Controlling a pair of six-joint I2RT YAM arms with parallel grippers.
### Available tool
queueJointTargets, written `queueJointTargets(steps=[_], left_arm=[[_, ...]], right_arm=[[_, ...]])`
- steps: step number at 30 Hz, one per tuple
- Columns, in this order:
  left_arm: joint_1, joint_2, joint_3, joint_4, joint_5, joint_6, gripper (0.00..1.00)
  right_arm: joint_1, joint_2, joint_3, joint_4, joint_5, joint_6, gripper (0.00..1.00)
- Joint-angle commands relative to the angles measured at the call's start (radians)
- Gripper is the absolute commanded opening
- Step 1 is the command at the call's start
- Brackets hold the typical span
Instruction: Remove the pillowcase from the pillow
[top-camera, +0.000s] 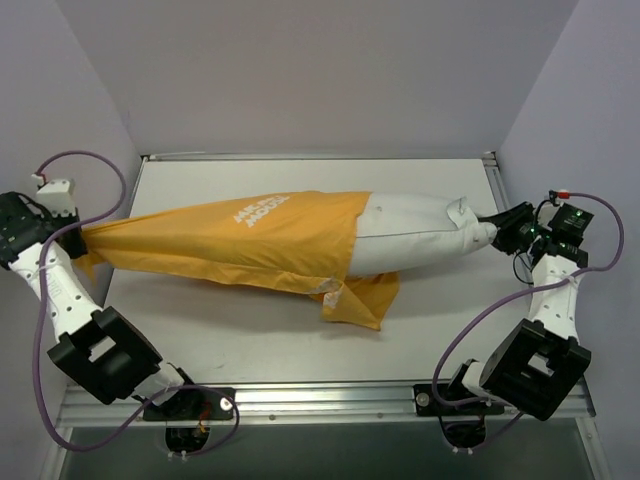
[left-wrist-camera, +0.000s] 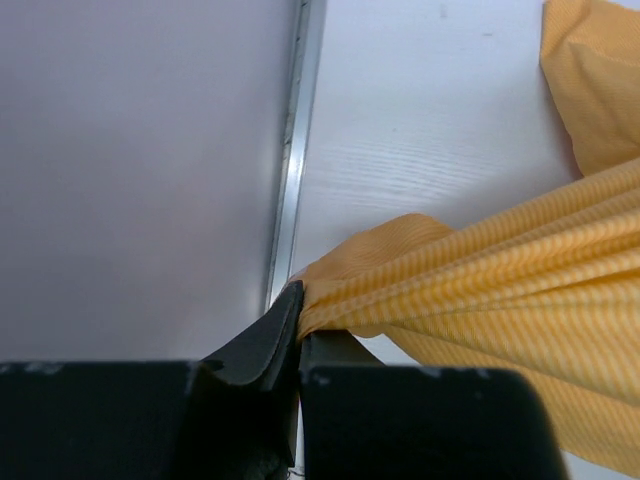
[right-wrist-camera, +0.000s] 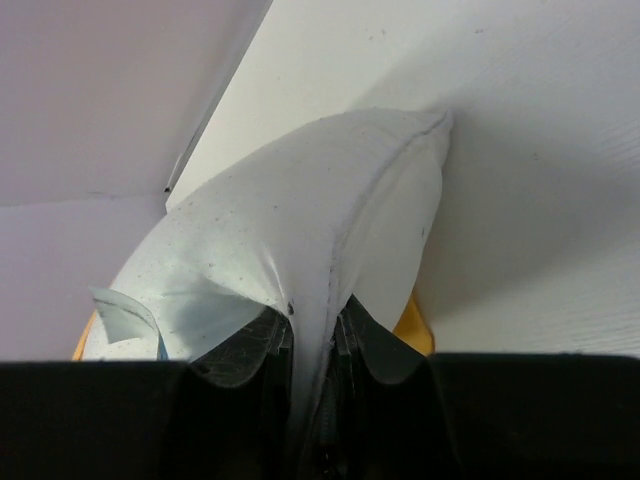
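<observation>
The orange-yellow pillowcase (top-camera: 240, 240) lies stretched across the table, white lettering up, covering the left part of the white pillow (top-camera: 420, 235). The pillow's right half sticks out bare. My left gripper (top-camera: 72, 238) is shut on the pillowcase's left end, seen as bunched orange fabric (left-wrist-camera: 450, 290) in the left wrist view, by the table's left edge. My right gripper (top-camera: 503, 228) is shut on the pillow's right end (right-wrist-camera: 300, 240); its small tag (right-wrist-camera: 125, 315) shows beside the fingers. A loose flap of the pillowcase (top-camera: 360, 300) lies in front.
The white table (top-camera: 250, 340) is bounded by a metal rail (left-wrist-camera: 290, 150) on the left and grey walls on three sides. Purple cables loop from both arms near the table's side edges.
</observation>
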Motion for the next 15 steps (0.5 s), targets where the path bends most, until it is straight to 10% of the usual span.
queueJointTargets(steps=[1,15], left_arm=[[0.270,0.025,0.063,0.417,-0.271,0.112,0.02],[0.393,0.101,0.167,0.367,-0.128,0.092,0.02]], right_arm=[[-0.137,0.013,0.130,0.215,0.318,-0.062,0.00],[-0.142,0.036,0.244,0.179,0.344,-0.076,0.00]])
